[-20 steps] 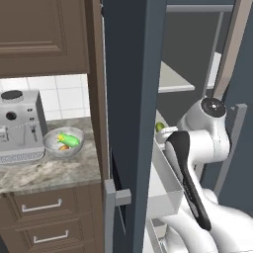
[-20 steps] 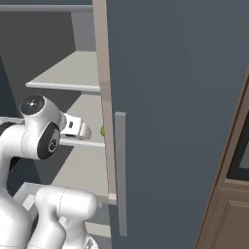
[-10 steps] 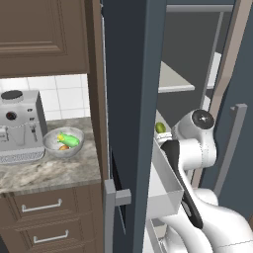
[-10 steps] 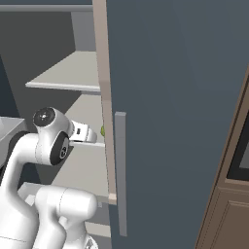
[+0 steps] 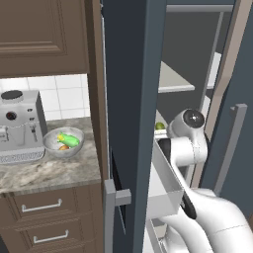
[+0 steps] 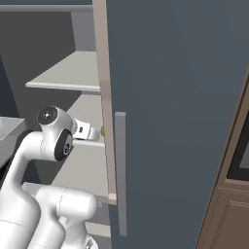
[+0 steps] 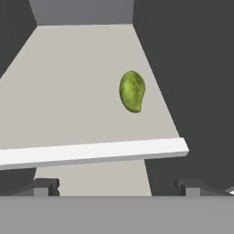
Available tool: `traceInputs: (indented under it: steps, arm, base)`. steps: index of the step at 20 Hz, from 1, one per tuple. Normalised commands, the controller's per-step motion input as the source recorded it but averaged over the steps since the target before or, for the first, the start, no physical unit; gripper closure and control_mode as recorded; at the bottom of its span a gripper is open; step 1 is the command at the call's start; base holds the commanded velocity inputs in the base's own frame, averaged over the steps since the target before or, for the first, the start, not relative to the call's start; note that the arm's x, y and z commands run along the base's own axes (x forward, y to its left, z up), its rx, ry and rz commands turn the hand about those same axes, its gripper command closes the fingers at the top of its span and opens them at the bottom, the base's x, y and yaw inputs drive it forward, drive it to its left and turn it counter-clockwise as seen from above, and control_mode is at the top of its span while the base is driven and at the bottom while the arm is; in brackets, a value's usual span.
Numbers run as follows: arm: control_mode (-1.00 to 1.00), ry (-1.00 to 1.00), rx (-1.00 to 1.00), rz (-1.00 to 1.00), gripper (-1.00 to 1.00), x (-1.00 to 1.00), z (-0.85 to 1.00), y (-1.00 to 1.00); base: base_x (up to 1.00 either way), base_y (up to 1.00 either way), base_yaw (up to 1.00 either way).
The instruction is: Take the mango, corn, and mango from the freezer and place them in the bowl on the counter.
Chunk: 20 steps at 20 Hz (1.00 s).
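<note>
A green mango (image 7: pixel 132 91) lies on a pale grey shelf (image 7: pixel 68 91) inside the freezer (image 5: pixel 129 89). In the hand view it sits ahead of my gripper (image 7: pixel 118 187) and slightly right, beyond the shelf's white front lip. The gripper is open, its fingertips (image 7: pixel 45 186) wide apart with nothing between them. The left base view shows the mango (image 5: pixel 159 125) just left of my wrist. In the right base view the mango (image 6: pixel 102 130) peeks past the door edge. The speckled bowl (image 5: pixel 52 147) stands on the counter (image 5: pixel 54 170) with a green-yellow piece and an orange piece in it.
A grey coffee machine (image 5: pixel 20 126) stands left of the bowl. The freezer's left door is open and its right door is closed. A pale bin is fixed to the inside of the open left door. Brown cabinets hang above the counter.
My arm has swung down and inward to the freezer shelf, bringing the hand closer to the mango. The jaws stayed open.
</note>
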Motion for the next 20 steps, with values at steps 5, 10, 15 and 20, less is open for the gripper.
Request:
traceInputs:
  steps: [5,10,15,20]
  arm:
    - [-1.00,0.14,0.00,-0.02,-1.00,0.12,0.01,0.00]
    - [-1.00,0.05,0.00,0.00,-1.00,0.28,0.00,0.00]
    - [-1.00,0.00,0.00,0.00,-1.00,0.26,-0.03,-0.02]
    - [-1.00,0.00,0.00,0.00,-1.00,0.16,0.00,-0.03]
  base:
    - [0.00,0.00,0.00]
    - [0.00,0.00,0.00]
    - [0.00,0.00,0.00]
    - [0.00,0.00,0.00]
